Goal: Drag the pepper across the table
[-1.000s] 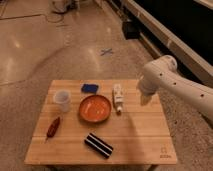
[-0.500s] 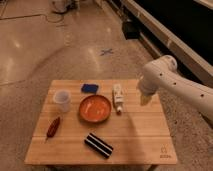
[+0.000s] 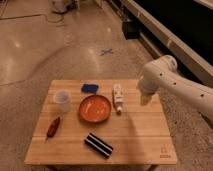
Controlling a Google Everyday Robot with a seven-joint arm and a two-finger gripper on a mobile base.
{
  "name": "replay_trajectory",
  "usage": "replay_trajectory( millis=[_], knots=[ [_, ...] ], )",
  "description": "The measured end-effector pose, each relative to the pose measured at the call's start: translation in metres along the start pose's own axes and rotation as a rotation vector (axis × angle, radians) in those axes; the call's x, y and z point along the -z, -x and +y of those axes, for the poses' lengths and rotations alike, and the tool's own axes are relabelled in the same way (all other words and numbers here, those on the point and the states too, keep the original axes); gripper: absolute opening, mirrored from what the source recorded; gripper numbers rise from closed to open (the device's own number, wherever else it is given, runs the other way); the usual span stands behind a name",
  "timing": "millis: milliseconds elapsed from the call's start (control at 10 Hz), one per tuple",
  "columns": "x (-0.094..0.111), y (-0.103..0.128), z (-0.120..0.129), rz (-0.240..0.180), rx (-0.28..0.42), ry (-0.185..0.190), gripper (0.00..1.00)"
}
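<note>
Camera view: the small dark-red chili pepper lies near the left edge of the light wooden slatted table. The gripper hangs right of centre, and I cannot tell its grip state. Reaching across risks bumping the round orange bowl between them.

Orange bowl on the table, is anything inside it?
The orange bowl looks empty, only its orange bottom showing; nothing covers it. The claw hangs over the table at its right side, away from the bowl.

Matt wood table, glossy bowl, smooth white arm, its gripper over the table's right side.
</note>
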State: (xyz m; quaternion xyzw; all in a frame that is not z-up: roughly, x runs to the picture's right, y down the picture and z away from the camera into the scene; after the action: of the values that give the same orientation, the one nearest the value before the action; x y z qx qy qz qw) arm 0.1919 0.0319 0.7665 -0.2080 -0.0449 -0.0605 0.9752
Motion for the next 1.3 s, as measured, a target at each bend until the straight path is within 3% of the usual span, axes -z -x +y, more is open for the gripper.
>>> replay_trajectory(
  millis=[900, 1000, 1300],
  knots=[
    [0.002, 0.005, 0.001, -0.011, 0.009, 0.001, 0.65],
    [0.008, 0.018, 0.001, -0.034, 0.032, -0.005, 0.65],
    [0.028, 0.092, 0.006, -0.099, 0.185, -0.02, 0.65]
  ],
)
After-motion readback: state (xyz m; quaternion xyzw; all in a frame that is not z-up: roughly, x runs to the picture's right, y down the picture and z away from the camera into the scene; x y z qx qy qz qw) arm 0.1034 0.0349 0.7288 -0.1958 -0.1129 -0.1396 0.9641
